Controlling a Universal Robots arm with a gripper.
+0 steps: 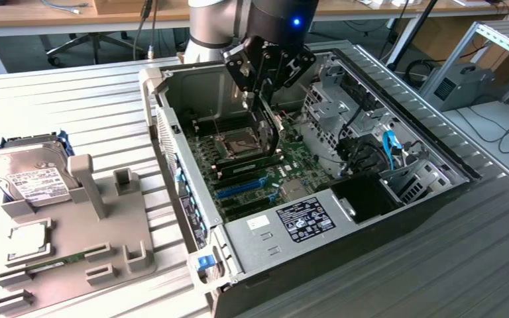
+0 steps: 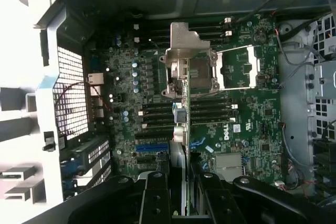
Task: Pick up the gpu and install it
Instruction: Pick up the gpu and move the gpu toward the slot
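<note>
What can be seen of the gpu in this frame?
The gpu hangs on edge from the gripper, clamped by its jaws, inside the open case above the motherboard. It looks a thin dark card; the wrist view shows its green board edge and silver metal bracket. Whether it touches a slot cannot be told.

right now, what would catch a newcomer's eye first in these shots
The open computer case lying on the slatted metal table draws the eye first, its green motherboard laid bare. Over that board the gripper holds the gpu on edge, silver bracket leading. At the exterior view's left, a hard drive with a white label sits on a grey holder.
</note>
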